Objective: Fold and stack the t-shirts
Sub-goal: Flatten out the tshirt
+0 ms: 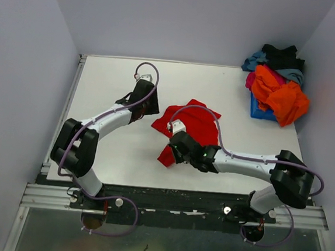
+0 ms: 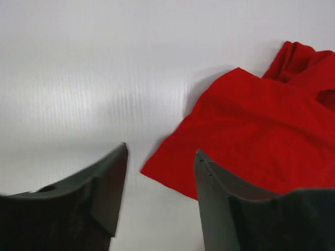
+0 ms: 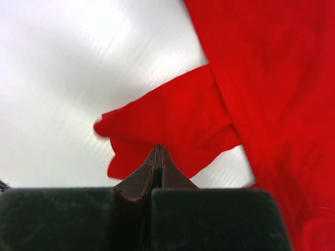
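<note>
A bright red t-shirt (image 1: 192, 120) lies crumpled at the middle of the white table. My left gripper (image 1: 150, 109) is open just left of the shirt; in the left wrist view its jaws (image 2: 161, 151) stand wide apart above the table, with a corner of the red shirt (image 2: 251, 130) between and beyond them. My right gripper (image 1: 173, 151) is at the shirt's near end. In the right wrist view its jaws (image 3: 158, 149) are pressed together at the edge of a red fold (image 3: 172, 123), which they seem to pinch.
At the back right a pile of shirts, orange (image 1: 283, 94), black (image 1: 282, 53), grey-blue (image 1: 256, 60) and magenta (image 1: 250, 80), sits over a blue plastic bin (image 1: 259, 110). Grey walls enclose the table on three sides.
</note>
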